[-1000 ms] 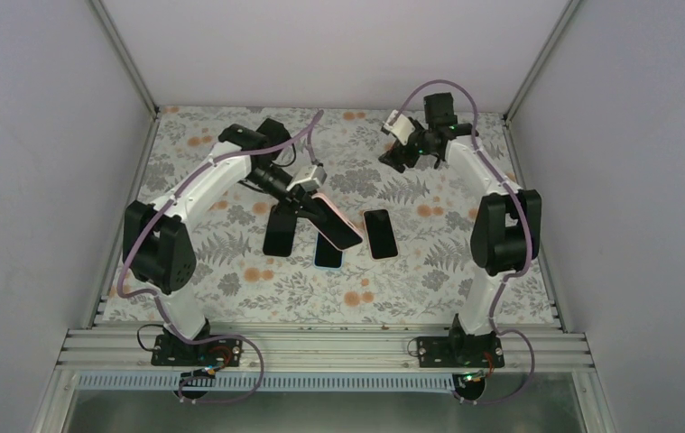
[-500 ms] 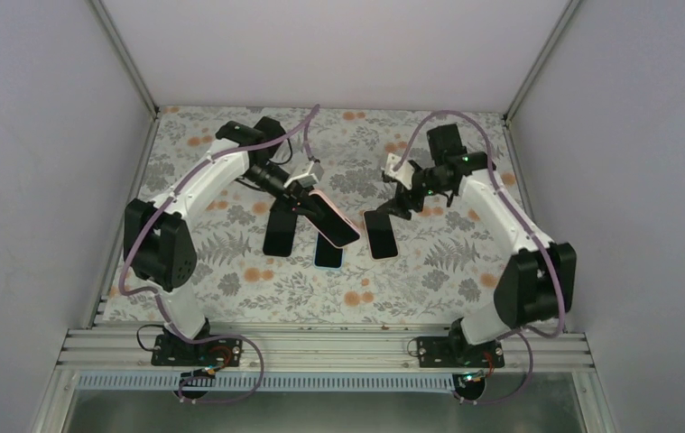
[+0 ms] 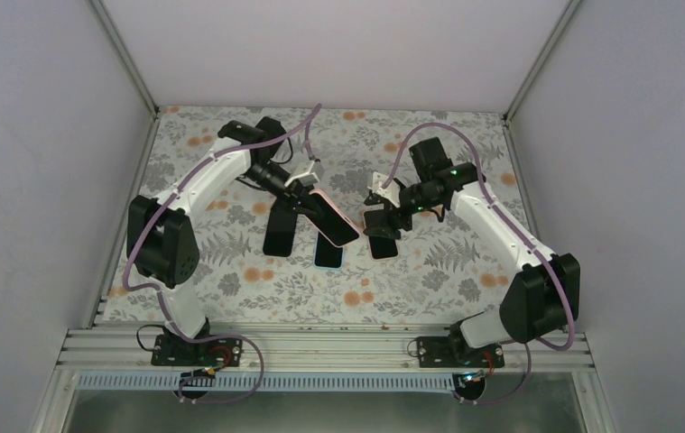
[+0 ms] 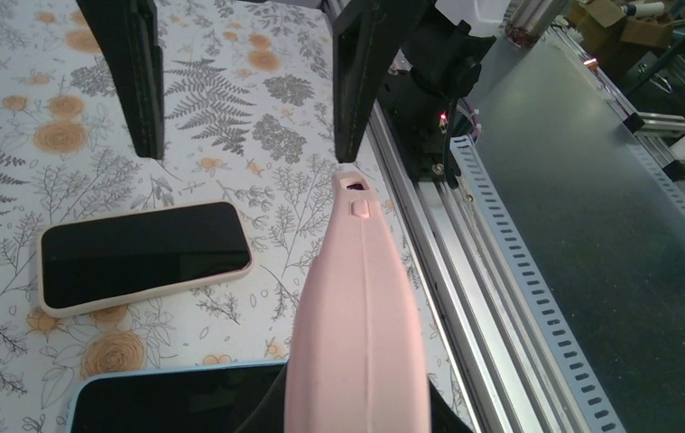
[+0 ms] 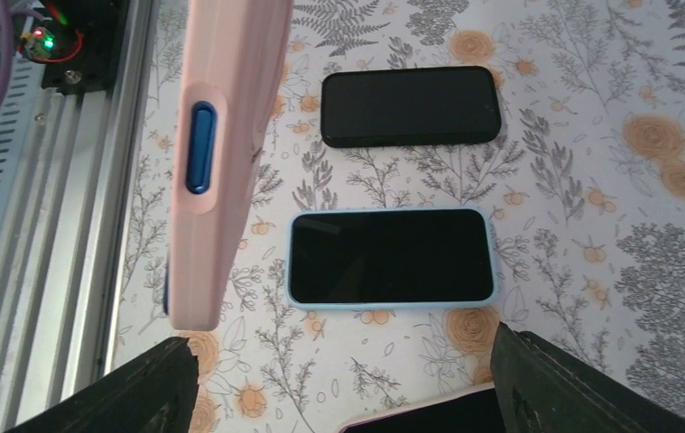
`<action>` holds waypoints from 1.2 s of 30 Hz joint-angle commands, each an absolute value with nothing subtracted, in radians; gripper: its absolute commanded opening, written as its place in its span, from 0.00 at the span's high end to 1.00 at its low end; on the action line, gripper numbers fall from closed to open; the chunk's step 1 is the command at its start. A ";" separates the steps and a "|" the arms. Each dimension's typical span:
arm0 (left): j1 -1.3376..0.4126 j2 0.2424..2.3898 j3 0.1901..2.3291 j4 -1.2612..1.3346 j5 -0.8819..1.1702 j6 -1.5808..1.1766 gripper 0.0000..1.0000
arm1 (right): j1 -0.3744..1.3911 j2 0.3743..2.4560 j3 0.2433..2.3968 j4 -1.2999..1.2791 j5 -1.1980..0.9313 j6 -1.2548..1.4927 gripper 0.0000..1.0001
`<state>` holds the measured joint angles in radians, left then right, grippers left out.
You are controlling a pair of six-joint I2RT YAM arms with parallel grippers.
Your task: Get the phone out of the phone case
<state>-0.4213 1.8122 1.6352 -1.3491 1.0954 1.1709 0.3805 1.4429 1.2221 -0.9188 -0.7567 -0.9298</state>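
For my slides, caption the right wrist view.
Pink-cased phone held on edge above blue-cased phone and black phone.

Even, diffuse overhead lighting; soft shadows on the tabletop (image 3: 230,271). Wrist views sharp, with near jaws slightly blurred.

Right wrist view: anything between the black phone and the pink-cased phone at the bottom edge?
Yes. The light-blue-cased phone lies flat between the black phone and the pink-cased phone at the bottom edge, with patterned table showing on either side of it.
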 commanded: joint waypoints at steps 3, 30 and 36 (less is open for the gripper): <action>-0.413 1.815 1.671 -1.358 1.154 1.200 0.98 | 0.406 1.428 1.246 -0.984 -0.822 -0.932 0.17; -0.415 1.796 1.671 -1.358 1.184 1.192 0.98 | 0.417 1.485 1.224 -0.748 -0.675 -0.800 0.22; -0.424 1.783 1.657 -1.358 1.206 1.199 0.98 | 0.418 1.486 1.200 -0.568 -0.466 -0.692 0.23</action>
<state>-0.3992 1.8133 1.6398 -1.3140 1.0542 1.1694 0.4191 1.4666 1.2049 -0.7616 -0.6426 -0.7780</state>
